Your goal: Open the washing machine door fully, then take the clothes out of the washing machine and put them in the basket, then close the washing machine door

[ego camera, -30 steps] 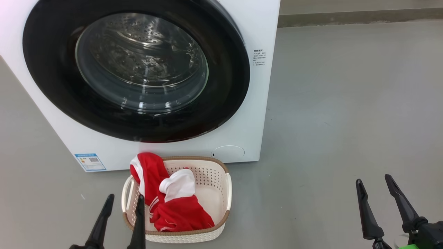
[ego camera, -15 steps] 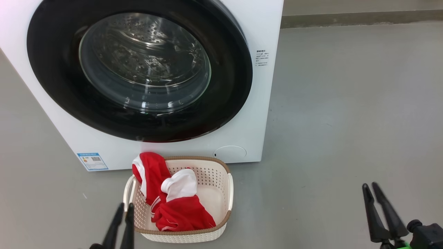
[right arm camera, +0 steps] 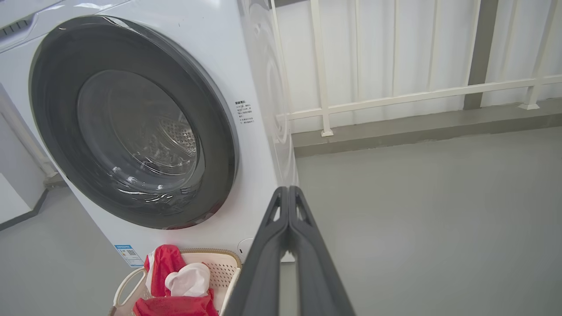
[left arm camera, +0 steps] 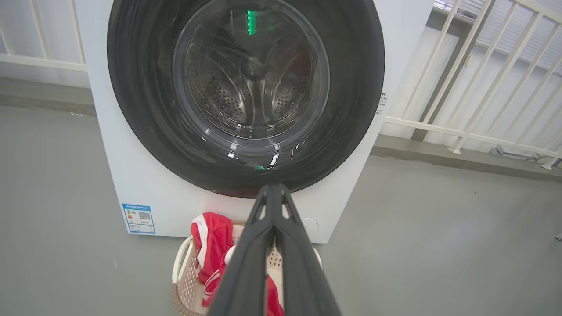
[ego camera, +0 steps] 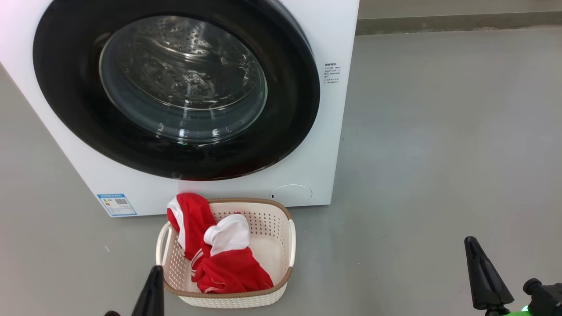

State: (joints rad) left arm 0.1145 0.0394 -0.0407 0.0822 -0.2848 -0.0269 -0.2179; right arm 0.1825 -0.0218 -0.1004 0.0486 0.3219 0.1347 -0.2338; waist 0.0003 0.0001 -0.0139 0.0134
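Left gripper [ego camera: 155, 270] and right gripper [ego camera: 471, 241] have long tapering black fingers [left arm camera: 246, 263], seemingly slotted near the tips.

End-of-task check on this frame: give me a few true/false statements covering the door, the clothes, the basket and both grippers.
1. The washing machine door is shut against the washing machine. True.
2. The clothes lie inside the drum. False: the clothes are in the basket, with one red part draped over its back left rim.
3. The left gripper is shut and holds nothing. True.
4. The right gripper grasps the basket's handle. False: the right gripper is shut and empty, off to the basket's right and over the floor.
5. The basket stands on the floor just in front of the washing machine. True.
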